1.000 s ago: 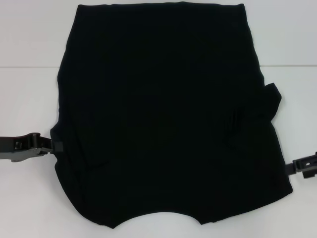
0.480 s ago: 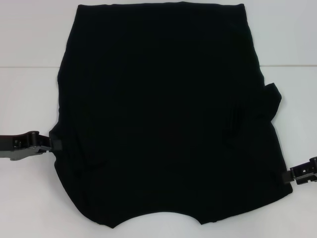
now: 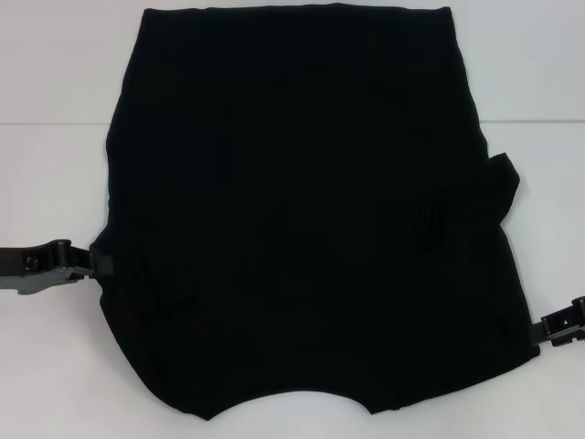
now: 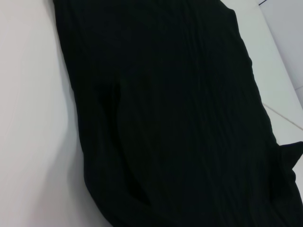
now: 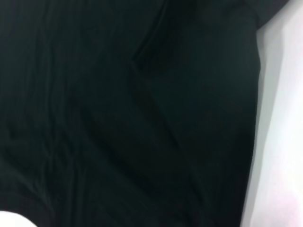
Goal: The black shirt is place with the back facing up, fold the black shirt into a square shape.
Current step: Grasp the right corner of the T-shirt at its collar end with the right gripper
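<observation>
The black shirt (image 3: 302,210) lies spread flat on the white table, plain side up, and fills most of the head view. A sleeve flap (image 3: 505,187) sticks out on its right side. My left gripper (image 3: 99,265) rests at the shirt's lower left edge and touches the fabric, which puckers into small wrinkles there. Low at the shirt's lower right corner is my right gripper (image 3: 541,331), right against the hem. Both wrist views show only the black shirt (image 4: 180,123) (image 5: 123,118) close up against white table.
The white table (image 3: 55,82) shows bare strips to the left and right of the shirt. A thin seam line (image 3: 50,123) crosses the table surface behind the grippers. The shirt's curved neckline edge (image 3: 292,402) sits near the front of the table.
My right gripper has dropped lower along the shirt's right edge toward the corner. The left gripper has barely moved, and the fabric beside it looks a little more bunched.
</observation>
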Robot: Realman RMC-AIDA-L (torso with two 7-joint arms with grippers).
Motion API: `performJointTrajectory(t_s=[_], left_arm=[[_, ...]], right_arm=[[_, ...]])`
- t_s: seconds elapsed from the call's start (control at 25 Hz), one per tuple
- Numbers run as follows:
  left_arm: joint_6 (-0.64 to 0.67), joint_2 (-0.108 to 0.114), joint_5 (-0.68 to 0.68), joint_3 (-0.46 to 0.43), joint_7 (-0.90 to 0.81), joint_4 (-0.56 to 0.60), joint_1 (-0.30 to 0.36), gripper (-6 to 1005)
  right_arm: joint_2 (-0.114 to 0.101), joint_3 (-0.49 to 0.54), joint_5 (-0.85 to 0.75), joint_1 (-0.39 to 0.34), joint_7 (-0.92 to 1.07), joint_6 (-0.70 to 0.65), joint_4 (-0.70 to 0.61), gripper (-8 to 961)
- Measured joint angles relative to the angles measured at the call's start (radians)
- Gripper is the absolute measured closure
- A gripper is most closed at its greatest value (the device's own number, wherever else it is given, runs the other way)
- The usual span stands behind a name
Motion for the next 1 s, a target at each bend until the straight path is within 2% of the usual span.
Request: performJointTrajectory(t_s=[1.0], left_arm=[[-0.002, 0.005, 0.000, -0.009, -0.002, 0.000, -0.008, 972]], right_arm=[[0.046, -0.035, 0.000, 0.029, 0.011, 0.047, 0.002, 533]])
